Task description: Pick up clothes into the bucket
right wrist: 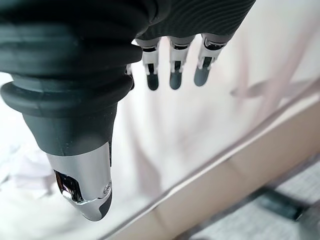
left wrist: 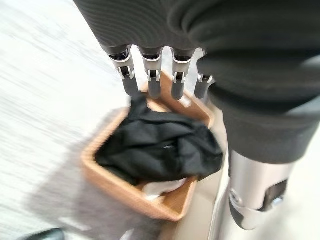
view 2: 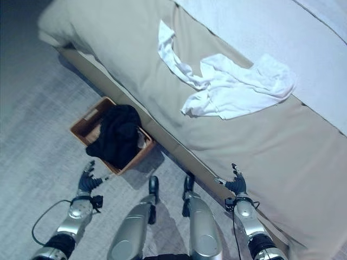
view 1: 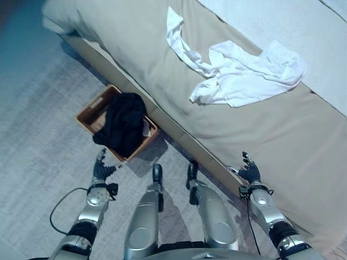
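Note:
A brown basket stands on the floor against the bed's side, with a black garment piled in it and hanging over its rim. The black garment and basket also show past my left hand's fingers. A white garment lies crumpled on the beige bed cover, far from both hands. My left hand hovers open just in front of the basket, holding nothing. My right hand is open and empty at the bed's edge, its fingers straight.
The bed runs diagonally across the scene, with a white sheet at the upper right. Grey carpet covers the floor to the left of the basket.

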You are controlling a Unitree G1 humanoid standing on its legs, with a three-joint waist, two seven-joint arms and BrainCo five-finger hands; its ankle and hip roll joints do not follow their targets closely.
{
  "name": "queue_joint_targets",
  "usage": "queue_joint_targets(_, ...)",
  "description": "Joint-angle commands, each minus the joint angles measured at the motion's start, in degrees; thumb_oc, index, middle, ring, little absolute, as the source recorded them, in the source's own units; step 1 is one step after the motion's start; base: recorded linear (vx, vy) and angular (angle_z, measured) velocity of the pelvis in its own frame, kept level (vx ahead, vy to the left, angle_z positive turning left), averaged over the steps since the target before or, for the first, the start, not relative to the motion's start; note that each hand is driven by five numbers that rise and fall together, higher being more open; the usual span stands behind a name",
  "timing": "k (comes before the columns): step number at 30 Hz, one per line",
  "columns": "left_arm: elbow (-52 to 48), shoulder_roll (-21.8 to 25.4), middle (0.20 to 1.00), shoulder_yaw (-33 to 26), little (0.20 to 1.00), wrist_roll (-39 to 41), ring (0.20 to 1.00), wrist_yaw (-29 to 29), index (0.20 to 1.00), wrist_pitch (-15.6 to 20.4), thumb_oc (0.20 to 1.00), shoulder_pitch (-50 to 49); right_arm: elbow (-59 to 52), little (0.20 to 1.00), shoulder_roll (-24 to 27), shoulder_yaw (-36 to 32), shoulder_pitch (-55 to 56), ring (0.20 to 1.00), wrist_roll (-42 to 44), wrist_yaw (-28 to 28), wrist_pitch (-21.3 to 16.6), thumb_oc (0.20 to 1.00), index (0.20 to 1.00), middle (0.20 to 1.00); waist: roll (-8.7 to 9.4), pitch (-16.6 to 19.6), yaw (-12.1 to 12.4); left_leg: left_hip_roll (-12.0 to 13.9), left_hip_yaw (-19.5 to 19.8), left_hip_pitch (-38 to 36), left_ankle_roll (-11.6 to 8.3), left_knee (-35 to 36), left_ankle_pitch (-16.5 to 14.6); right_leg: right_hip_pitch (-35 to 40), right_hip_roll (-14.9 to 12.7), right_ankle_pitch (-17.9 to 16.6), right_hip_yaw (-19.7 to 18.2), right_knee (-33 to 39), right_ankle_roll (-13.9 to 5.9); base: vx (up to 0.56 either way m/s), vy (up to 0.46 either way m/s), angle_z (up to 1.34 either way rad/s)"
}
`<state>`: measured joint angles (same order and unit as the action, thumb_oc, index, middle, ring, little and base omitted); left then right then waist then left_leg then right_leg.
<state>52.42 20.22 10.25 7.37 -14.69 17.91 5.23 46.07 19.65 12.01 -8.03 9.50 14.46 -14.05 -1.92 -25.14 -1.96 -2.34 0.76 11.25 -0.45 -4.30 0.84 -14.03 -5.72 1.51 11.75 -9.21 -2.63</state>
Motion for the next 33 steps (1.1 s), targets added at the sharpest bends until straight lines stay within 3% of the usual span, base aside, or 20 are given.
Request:
queue_joint_targets(1, 2.6, 0.2, 1.0, 0.6, 1.0, -2.4, 1.0, 2.4, 1.0, 0.5, 1.0, -1.3, -0.4, 1.0, 2.5, 0.7, 2.0, 1.0, -2.6, -1.2, -2.2, 1.0, 1.0, 1.0, 1.22, 4.5, 0.2, 0.5, 2.2, 1.7, -1.48, -0.6, -0.3, -0.4, -3.6, -1.4, -1.6, -0.4, -4.4, 0.1, -0.105, 0.07)
queue_joint_targets(7, 6.2, -4.4, 1.0, 1.0, 1.0, -6.4, 1.0, 2.6, 1.0, -1.0, 1.0, -5.9, -2.4, 1.0, 2.8, 2.1, 1.9, 1.0, -9.7, -0.5, -0.4, 1.0, 1.0, 1.0, 0.11, 8.6, 1.2, 1.3, 2.6, -3.9, -1.97, 0.3, -0.9, 5.9, -2.3, 0.2, -0.7, 1.6, -3.79, 0.1, -0.088, 0.08)
queue_joint_targets(10, 5.4, -5.0, 1.0, 2.6, 1.0, -8.9, 1.0, 3.3, 1.0, -0.9, 1.0, -7.6, -6.8, 1.0, 6.0, 2.9, 1.4, 1.0, -18.4, 1.4, -0.2, 1.0, 1.0, 1.0, -0.02, 9.8, 1.4, 1.9, 2.4, -5.9, -2.09, 0.6, -1.3, 7.5, -1.9, 1.2, -0.5, 1.2, -3.55, 0.1, -0.055, 0.03)
queue_joint_targets(15, 3.4, -6.7, 1.0, 3.7, 1.0, -8.5, 1.0, 3.1, 1.0, -0.7, 1.0, -9.3, -13.4, 1.0, 8.7, 1.1, -0.4, 1.0, -21.0, 2.4, -0.3, 1.0, 1.0, 1.0, -0.07, 10.9, 1.4, 2.4, 2.9, -7.4, -2.18, 1.0, -1.7, 8.5, -1.4, 2.5, -0.3, -0.1, -3.11, 0.04, -0.047, 0.0)
queue_joint_targets(19, -1.3, -5.4, 1.0, 6.7, 1.0, -11.0, 1.0, 3.8, 1.0, 0.1, 1.0, -10.2, -18.0, 1.0, 15.1, 0.3, -5.2, 1.0, -28.4, 5.4, 0.2, 1.0, 1.0, 1.0, -0.31, 10.7, 1.7, 2.6, 3.0, -7.1, -2.14, 0.8, -1.8, 7.8, -1.2, 3.0, -0.3, -1.0, -3.02, -0.01, -0.041, 0.0)
queue_joint_targets(26, -1.0, -4.5, 1.0, 8.7, 1.0, -8.3, 1.0, 3.8, 1.0, -1.6, 1.0, -9.8, -6.9, 1.0, 23.8, 7.5, -23.4, 1.0, -34.6, 7.3, 5.6, 1.0, 1.0, 1.0, -1.66, 8.9, 2.9, 2.3, 3.9, -4.1, -1.86, 1.1, -0.6, 2.4, -2.4, 4.2, -0.2, -6.7, -2.79, -0.04, 0.007, -0.03)
queue_joint_targets(33, -1.3, -4.6, 1.0, 9.9, 1.0, -2.6, 1.0, 1.7, 1.0, -2.5, 1.0, -8.7, 14.1, 1.0, 27.0, 14.6, -45.1, 1.0, -28.2, 10.3, 9.3, 1.0, 1.0, 1.0, -2.92, 4.8, 4.4, 0.7, 4.8, 1.5, -1.43, -1.5, -0.2, -3.4, -4.1, 5.2, -0.8, -11.5, -2.22, -0.03, 0.033, 0.11)
